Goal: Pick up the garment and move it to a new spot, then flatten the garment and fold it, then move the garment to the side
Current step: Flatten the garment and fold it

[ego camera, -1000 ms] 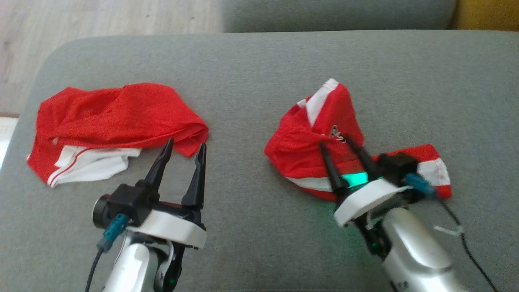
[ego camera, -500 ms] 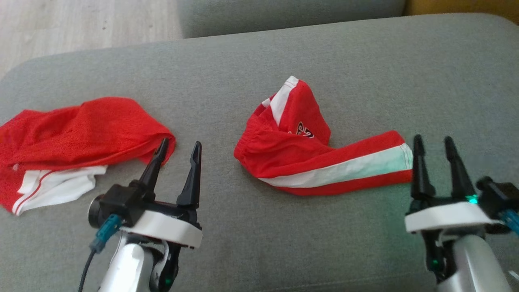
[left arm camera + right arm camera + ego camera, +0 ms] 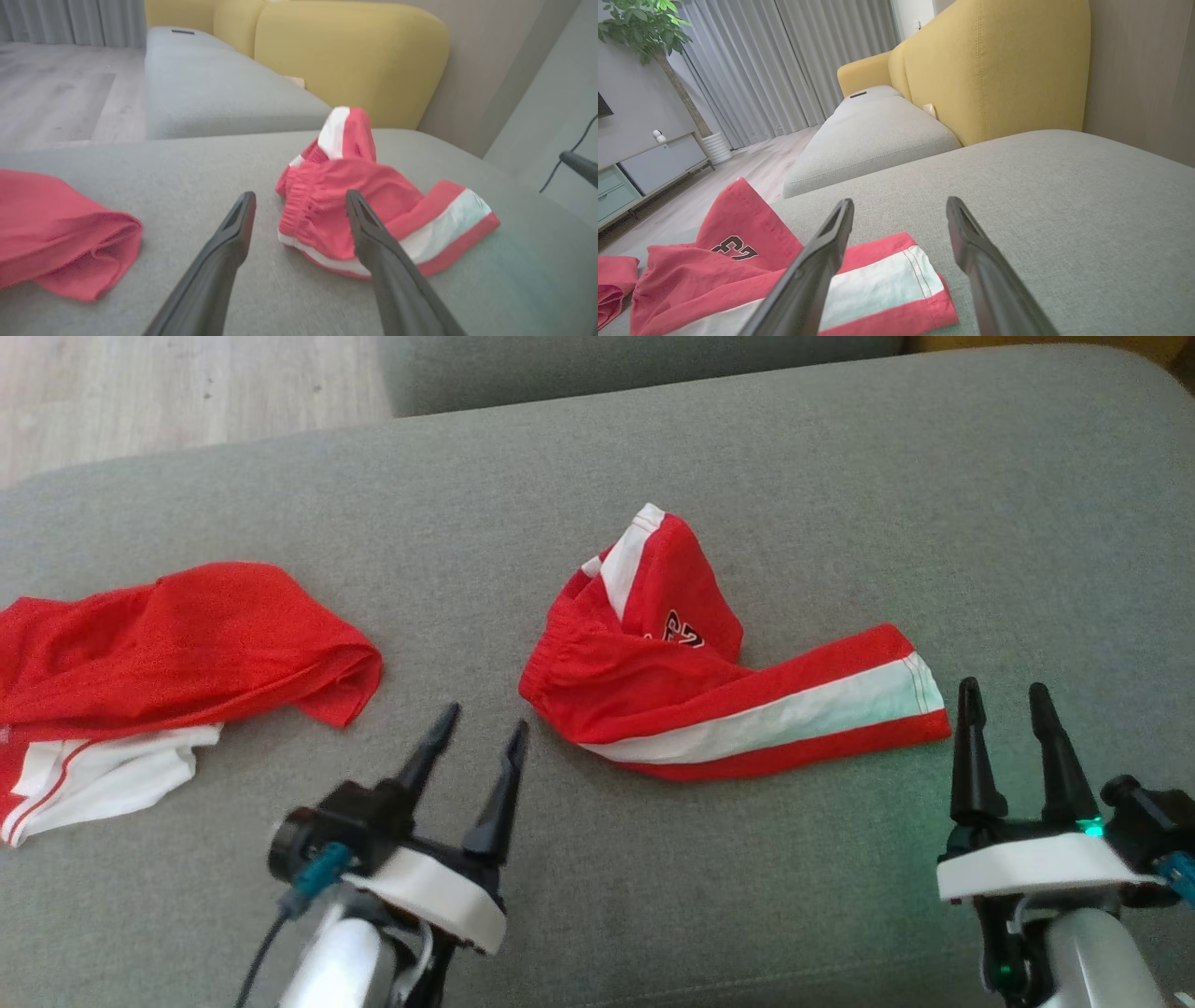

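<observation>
The garment (image 3: 672, 681) is a pair of red shorts with a white side stripe and a number print. It lies crumpled in the middle of the grey cushion (image 3: 840, 504), with one leg stretched out to the right. My left gripper (image 3: 486, 717) stands open just in front and left of its waistband, touching nothing. In the left wrist view the elastic waistband (image 3: 322, 205) lies just beyond the left gripper (image 3: 300, 193). My right gripper (image 3: 1005, 686) is open and empty just right of the leg's hem. The hem (image 3: 878, 284) lies between its fingers in the right wrist view.
A second red garment (image 3: 187, 644) with a white part lies at the cushion's left end, also seen in the left wrist view (image 3: 60, 233). A yellow sofa back (image 3: 994, 65) and another grey cushion (image 3: 873, 135) stand beyond. Wooden floor (image 3: 140, 392) shows at the far left.
My right gripper has drawn back to the right, off the garment, and one leg now lies stretched out. My left gripper has shifted right, toward the waistband. The camera has also turned.
</observation>
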